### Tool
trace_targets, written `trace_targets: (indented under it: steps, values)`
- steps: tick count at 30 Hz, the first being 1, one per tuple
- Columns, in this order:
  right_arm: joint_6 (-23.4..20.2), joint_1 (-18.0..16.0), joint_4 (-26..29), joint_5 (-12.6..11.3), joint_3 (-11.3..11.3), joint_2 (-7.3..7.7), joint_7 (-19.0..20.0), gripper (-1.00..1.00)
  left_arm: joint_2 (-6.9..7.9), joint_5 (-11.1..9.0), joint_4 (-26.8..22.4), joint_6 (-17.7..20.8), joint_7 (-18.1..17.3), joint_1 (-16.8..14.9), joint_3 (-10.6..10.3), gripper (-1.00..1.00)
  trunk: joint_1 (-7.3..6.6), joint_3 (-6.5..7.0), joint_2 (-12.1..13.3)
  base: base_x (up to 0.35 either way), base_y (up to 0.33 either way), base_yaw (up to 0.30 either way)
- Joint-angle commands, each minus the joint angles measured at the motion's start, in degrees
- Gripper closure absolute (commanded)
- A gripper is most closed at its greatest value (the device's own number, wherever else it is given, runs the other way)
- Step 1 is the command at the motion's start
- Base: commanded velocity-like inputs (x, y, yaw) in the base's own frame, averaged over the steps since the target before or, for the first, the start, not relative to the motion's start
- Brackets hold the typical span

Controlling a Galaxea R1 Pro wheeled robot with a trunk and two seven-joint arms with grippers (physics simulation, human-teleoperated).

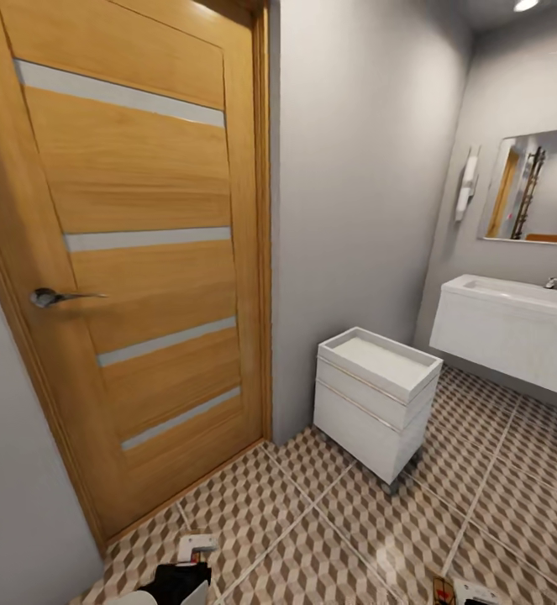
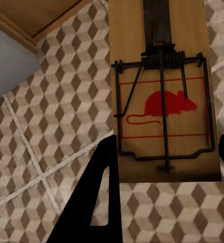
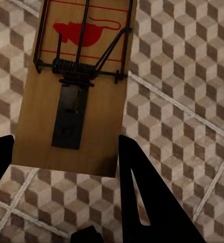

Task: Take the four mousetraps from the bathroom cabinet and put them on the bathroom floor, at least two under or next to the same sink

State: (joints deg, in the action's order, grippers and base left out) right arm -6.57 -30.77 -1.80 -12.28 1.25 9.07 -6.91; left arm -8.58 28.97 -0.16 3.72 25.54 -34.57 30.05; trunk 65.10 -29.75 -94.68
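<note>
Two mousetraps show; the cabinet is in view. My left gripper (image 2: 168, 147) is shut on one mousetrap (image 2: 165, 96), a tan plate with dark spring wire and a red mouse mark, held over the bathroom floor (image 2: 46, 126). My right gripper (image 3: 66, 144) is shut on another mousetrap (image 3: 81, 76) above the bathroom floor (image 3: 183, 76). At the head view's lower edge sit the left gripper (image 1: 177, 581) with its mousetrap (image 1: 196, 550) and the right gripper (image 1: 473, 595) with its mousetrap (image 1: 442, 588). The white bathroom sink (image 1: 505, 332) hangs on the far right wall.
A closed wooden door (image 1: 135, 252) with a lever handle (image 1: 55, 296) stands at the left. A white drawer unit (image 1: 377, 402) sits against the grey wall between the door and the sink. A mirror (image 1: 534, 185) hangs above the sink. Patterned floor (image 1: 379, 521) spreads in front.
</note>
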Motion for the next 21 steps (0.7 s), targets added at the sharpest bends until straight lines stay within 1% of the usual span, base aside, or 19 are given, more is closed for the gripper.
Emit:
trace_targets:
  steps: [1,6,13,15,16,18,21]
  values:
    - [0.0,-0.1,-0.1,-0.5,0.1,-0.01,0.0,1.00,-0.03,0.8,0.0,0.3,0.2,0.0,0.3,1.00,0.00,-0.06,0.0,0.000,0.000,-0.300]
    - [0.0,-0.1,-0.1,-0.5,0.1,0.02,0.1,1.00,-0.21,1.3,0.0,0.3,0.1,0.0,0.3,1.00,0.00,-0.06,0.0,0.000,0.000,-0.300]
    - [0.1,-0.1,-0.1,-0.5,0.0,0.73,0.5,1.00,-1.07,1.5,0.0,0.2,0.1,0.1,0.3,1.00,0.00,-0.06,0.0,0.000,0.000,-0.300]
    - [0.0,-0.1,-0.1,-0.5,0.0,0.86,1.2,1.00,-1.34,1.6,0.0,0.2,-0.1,0.1,0.3,1.00,0.00,-0.06,0.0,0.000,0.000,-0.300]
    - [0.0,-0.1,-0.1,-0.5,0.0,0.93,2.1,1.00,-1.42,1.5,0.0,0.2,-1.1,0.1,0.3,1.00,0.00,-0.06,0.0,0.000,0.000,-0.300]
    - [0.0,-0.1,-0.1,-0.5,0.0,0.94,2.2,1.00,-1.42,1.5,0.0,0.1,-1.7,0.1,0.3,1.00,0.00,-0.06,0.0,0.000,0.000,-0.300]
    - [0.0,-0.1,-0.1,-0.5,0.0,0.95,2.4,1.00,-1.39,1.5,0.0,0.1,-3.8,0.1,0.3,1.00,0.00,-0.06,0.0,0.000,0.000,-0.300]
